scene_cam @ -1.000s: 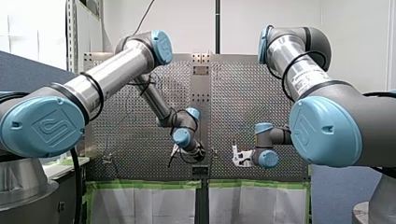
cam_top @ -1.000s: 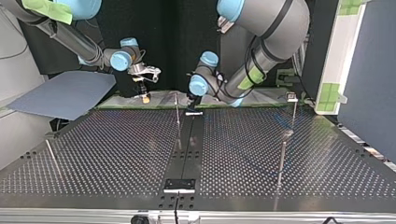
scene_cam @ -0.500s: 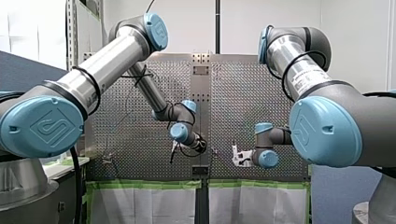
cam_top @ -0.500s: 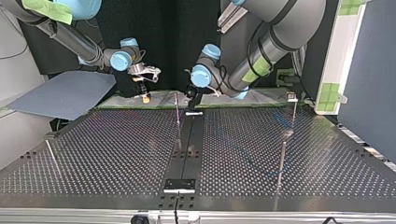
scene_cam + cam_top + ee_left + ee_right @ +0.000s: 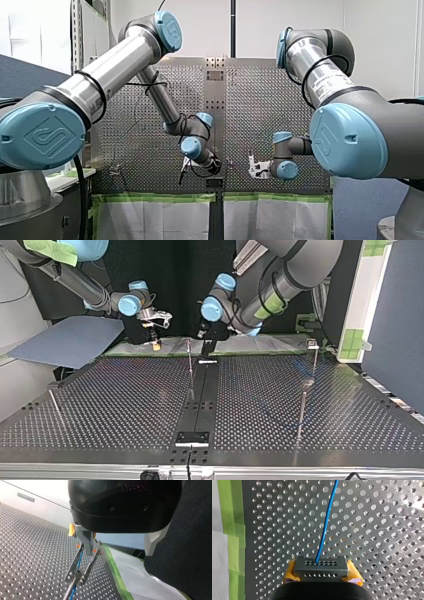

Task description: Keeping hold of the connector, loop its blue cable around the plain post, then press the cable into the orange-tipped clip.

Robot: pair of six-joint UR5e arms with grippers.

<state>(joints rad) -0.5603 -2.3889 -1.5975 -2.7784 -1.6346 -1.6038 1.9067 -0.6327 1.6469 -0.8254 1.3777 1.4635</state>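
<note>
**Listener:** Where is the connector?

**Robot:** A dark grey connector [image 5: 320, 566] with rows of small holes is clamped between the yellow pads [image 5: 354, 573] of my right gripper [image 5: 322, 571]. The gripper points down at the perforated table [image 5: 374, 517], near a strip of green tape [image 5: 233, 517] along the table's edge.

**Listener:** And the cable?

**Robot:** The blue cable [image 5: 325, 525] leaves the connector's face and runs ahead of the gripper across the table, out of the right wrist view. In the left wrist view it passes by the metal prongs [image 5: 73, 565] of the orange-tipped clip. My left gripper's fingers are wide open, with nothing between them.

**Listener:** How do the arms stand?

**Robot:** In the top view my right arm comes in at the right and my left arm at the left. Both grippers hang at the table's far edge, apart from each other. A thin upright post [image 5: 190, 362] stands between them, just beside my right gripper. Whether the cable touches that post I cannot tell
</note>
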